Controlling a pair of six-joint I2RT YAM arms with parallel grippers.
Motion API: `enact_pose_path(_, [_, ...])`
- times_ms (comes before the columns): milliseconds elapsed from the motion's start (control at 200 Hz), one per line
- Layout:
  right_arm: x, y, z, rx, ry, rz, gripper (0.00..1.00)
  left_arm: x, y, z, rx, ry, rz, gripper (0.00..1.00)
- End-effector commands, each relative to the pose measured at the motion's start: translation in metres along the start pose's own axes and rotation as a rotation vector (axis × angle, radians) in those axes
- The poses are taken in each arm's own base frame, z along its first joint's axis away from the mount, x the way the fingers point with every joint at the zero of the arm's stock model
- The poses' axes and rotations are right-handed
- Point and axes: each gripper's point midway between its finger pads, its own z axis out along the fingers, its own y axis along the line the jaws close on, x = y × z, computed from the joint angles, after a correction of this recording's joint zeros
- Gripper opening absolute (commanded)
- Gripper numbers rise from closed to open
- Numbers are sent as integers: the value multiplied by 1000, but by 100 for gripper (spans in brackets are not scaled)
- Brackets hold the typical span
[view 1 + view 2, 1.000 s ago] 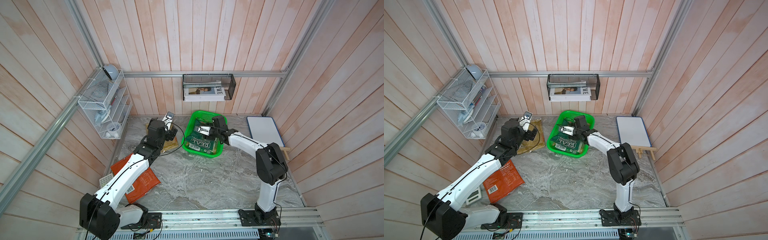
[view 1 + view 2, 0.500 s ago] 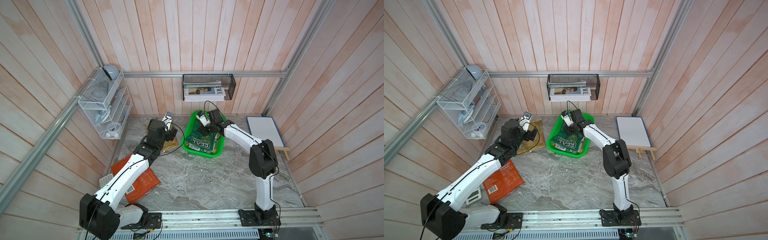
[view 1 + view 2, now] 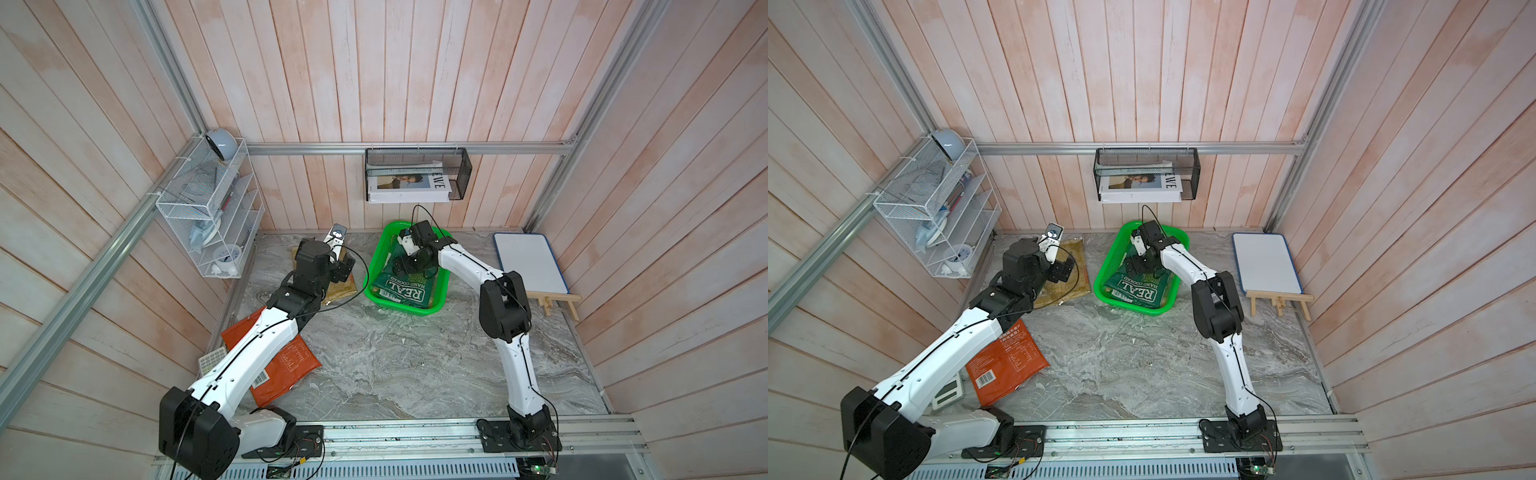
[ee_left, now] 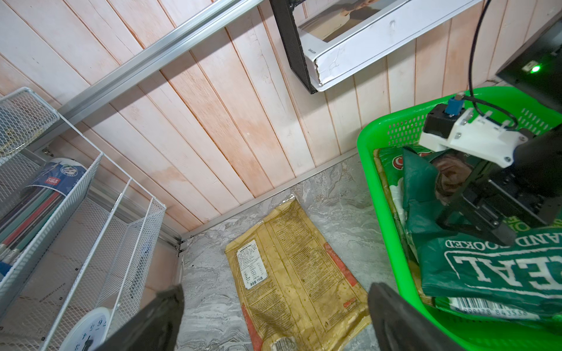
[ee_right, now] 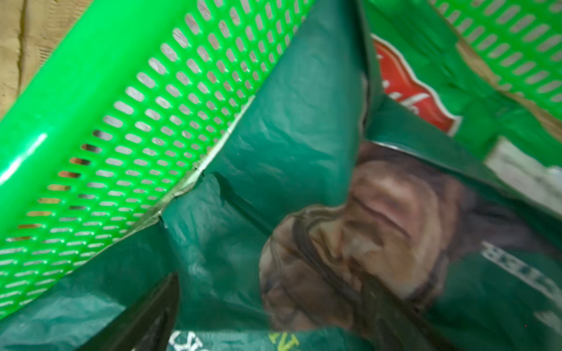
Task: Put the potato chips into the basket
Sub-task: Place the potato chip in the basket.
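A robot-lab test cell — plank walls framed in aluminium rails; left arm and right arm bolted to a track at the lower edge.

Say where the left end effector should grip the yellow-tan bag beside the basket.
Its crimped end seam, probably, from straight above: the yellow-tan bag lies flat on the table, so only a thin edge suits the open left end effector.

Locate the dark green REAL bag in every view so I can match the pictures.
In a top view: dark green bag in the green basket, at the back, centre.
In a top view: the bag again in the basket.
Left wrist: the bag in the basket; yellow-tan bag outside it.
Right wrist: close up, bag against the basket's perforated wall.
Shared landmark: the green basket.
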Motion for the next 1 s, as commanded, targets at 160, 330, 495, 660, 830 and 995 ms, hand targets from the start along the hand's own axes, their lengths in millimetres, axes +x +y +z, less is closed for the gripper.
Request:
enact_pose_path(160, [15, 59, -58, 20, -43, -207, 98, -14, 11, -4, -28, -20, -22, 100])
enact_pose_path(330, [57, 63, -39, -28, 36, -163, 98, -14, 16, -5, -50, -8, -32, 100])
enact_pose_path(495, [68, 64, -31, -42, 106, -132, 97, -9, 22, 1, -79, 35, -48, 100])
enact_pose_path(660, [39, 77, -64, -80, 82, -151, 96, -2, 40, 10, -124, 76, -148, 100])
enact_pose_path(830, [0, 89, -117, -112, -105, -102, 96, 4, 53, 18, -162, 118, -259, 100])
enact_pose_path(995, [-11, 88, -153, -124, -296, 27, 98, 25, 65, 22, -223, 205, -346, 100])
